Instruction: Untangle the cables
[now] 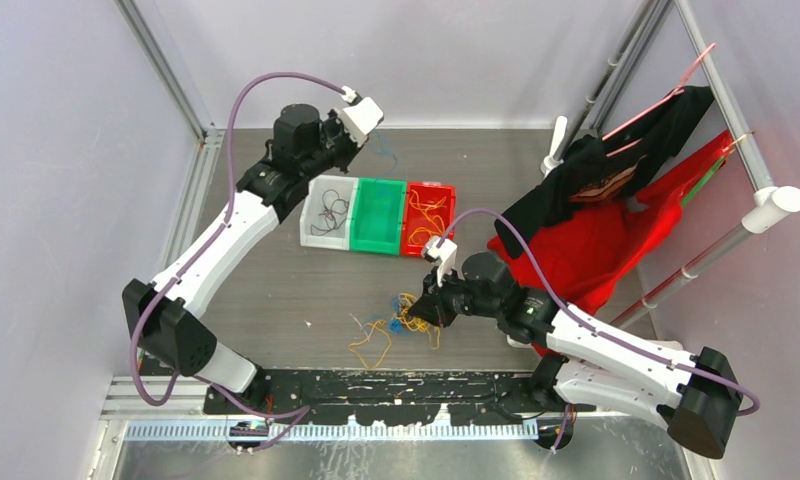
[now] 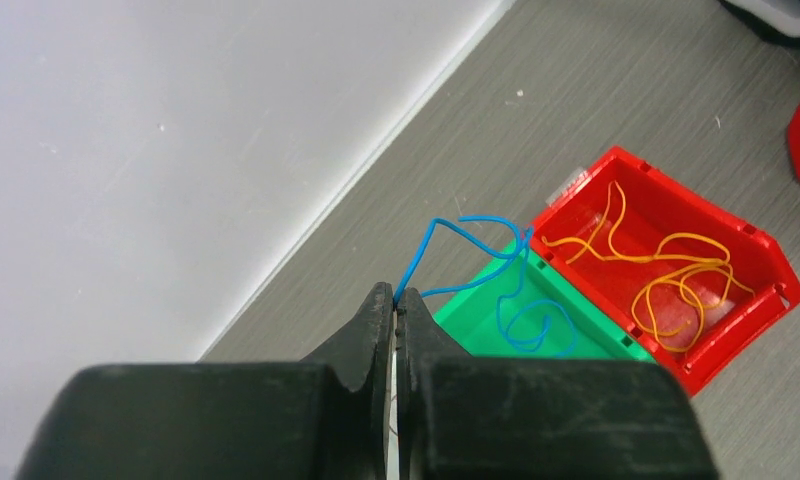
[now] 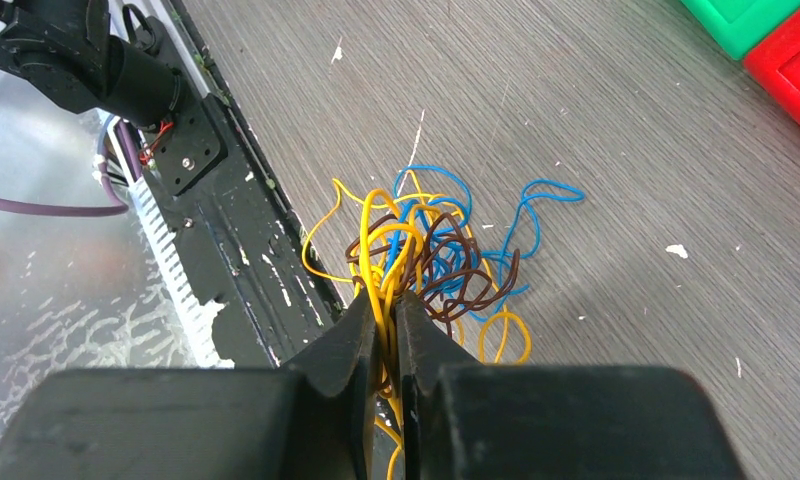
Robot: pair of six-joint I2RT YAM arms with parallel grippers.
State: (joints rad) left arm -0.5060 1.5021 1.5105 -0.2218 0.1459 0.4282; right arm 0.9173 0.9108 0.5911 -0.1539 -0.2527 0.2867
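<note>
A tangle of yellow, blue and dark brown cables (image 3: 446, 250) lies on the grey table near the front, and shows in the top view as a small heap (image 1: 401, 322). My right gripper (image 3: 388, 305) is shut on a few yellow strands of that tangle (image 1: 423, 308). Far back, my left gripper (image 2: 396, 300) is shut on one end of a single blue cable (image 2: 476, 222). That cable loops down over the green bin (image 2: 476, 300). The red bin (image 2: 746, 232) holds yellow cables. The white bin (image 1: 316, 238) holds dark brown ones.
The three bins stand in a row at mid-table, with the green bin (image 1: 376, 240) in the middle. Red and black clothes (image 1: 596, 230) hang on a rack at the right. A black mounting plate (image 1: 376, 385) runs along the near edge. White walls close in the left and back.
</note>
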